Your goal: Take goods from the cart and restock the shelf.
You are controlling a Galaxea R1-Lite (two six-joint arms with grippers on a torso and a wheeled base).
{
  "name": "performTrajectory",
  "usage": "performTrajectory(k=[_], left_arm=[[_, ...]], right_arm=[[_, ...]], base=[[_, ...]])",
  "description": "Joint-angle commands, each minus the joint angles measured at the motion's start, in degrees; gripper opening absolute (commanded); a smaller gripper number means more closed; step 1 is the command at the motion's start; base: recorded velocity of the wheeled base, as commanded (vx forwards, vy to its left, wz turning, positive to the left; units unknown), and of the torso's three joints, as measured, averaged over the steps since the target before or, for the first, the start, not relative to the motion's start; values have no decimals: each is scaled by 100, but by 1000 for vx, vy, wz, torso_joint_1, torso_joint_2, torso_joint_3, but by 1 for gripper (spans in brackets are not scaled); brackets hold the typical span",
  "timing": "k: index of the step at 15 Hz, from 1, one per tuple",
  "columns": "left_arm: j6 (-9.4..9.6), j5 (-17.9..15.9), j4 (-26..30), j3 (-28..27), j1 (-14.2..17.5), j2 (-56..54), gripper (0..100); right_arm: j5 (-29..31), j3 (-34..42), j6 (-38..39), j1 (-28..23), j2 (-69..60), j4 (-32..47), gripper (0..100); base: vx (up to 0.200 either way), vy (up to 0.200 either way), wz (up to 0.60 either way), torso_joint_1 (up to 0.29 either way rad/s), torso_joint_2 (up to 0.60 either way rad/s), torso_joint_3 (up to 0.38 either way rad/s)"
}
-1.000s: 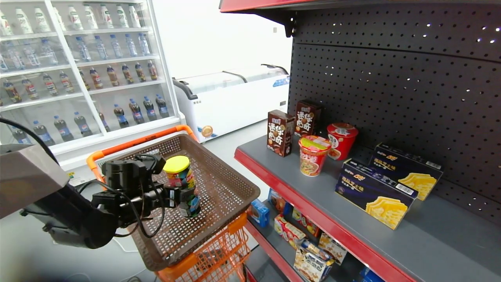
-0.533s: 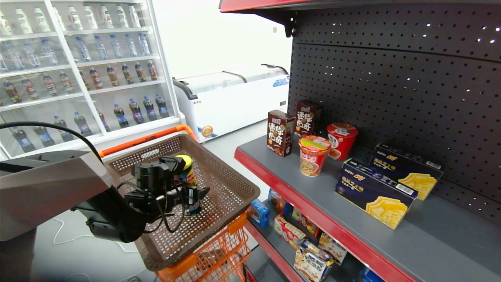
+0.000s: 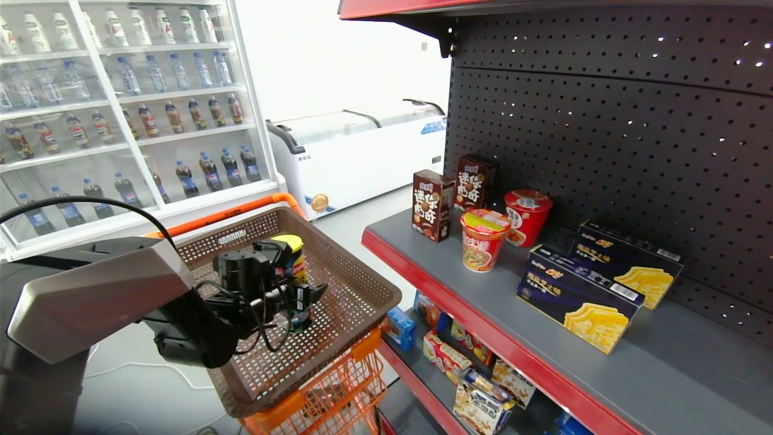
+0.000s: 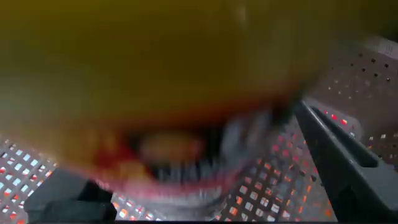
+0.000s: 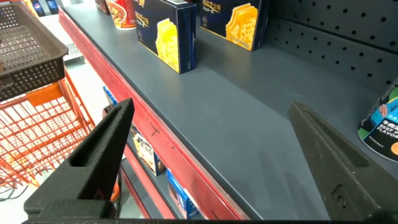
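In the head view my left gripper [image 3: 301, 295] sits inside the brown basket [image 3: 356, 284] on the orange cart [image 3: 338, 393], open at a colourful can with a yellow lid [image 3: 291, 254]. The wrist hides most of the can. In the left wrist view the can [image 4: 174, 93] is very close, with a dark finger [image 4: 339, 158] on either side. My right gripper [image 5: 217, 186] hangs open over the grey shelf [image 5: 236, 118] with nothing between its fingers. The shelf [image 3: 483, 302] carries brown boxes [image 3: 432, 204], cup noodles [image 3: 483, 238] and blue boxes [image 3: 580, 299].
A perforated back panel [image 3: 604, 133] stands behind the shelf, and a red shelf edge juts out overhead. Packs fill the lower shelf [image 3: 459, 362]. A drinks fridge [image 3: 121, 121] and a chest freezer [image 3: 362, 151] stand behind the cart. A can [image 5: 382, 124] stands on the shelf past the right gripper.
My left arm has swung right and farther across the basket toward the can. The wrist now covers most of the can, which earlier stood in plain sight.
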State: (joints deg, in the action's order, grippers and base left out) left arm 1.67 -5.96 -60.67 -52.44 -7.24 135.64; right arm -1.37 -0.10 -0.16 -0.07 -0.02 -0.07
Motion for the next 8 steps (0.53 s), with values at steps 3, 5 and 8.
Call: performTrajectory(k=[3,5,8], left_arm=[[-9,122,20,147,-32,-135,0],[-26,262,47,384,-41,-697,0],[-18,262,477,823,-14,-2051,0]], right_arm=[[-4,1,-2,-1,2,-1,100],[-4,1,-2,-1,2,-1,100],[-4,1,-2,-1,2,-1,100]], base=[[0,0,0,0,0,0],[0,0,0,0,0,0],[0,0,0,0,0,0]])
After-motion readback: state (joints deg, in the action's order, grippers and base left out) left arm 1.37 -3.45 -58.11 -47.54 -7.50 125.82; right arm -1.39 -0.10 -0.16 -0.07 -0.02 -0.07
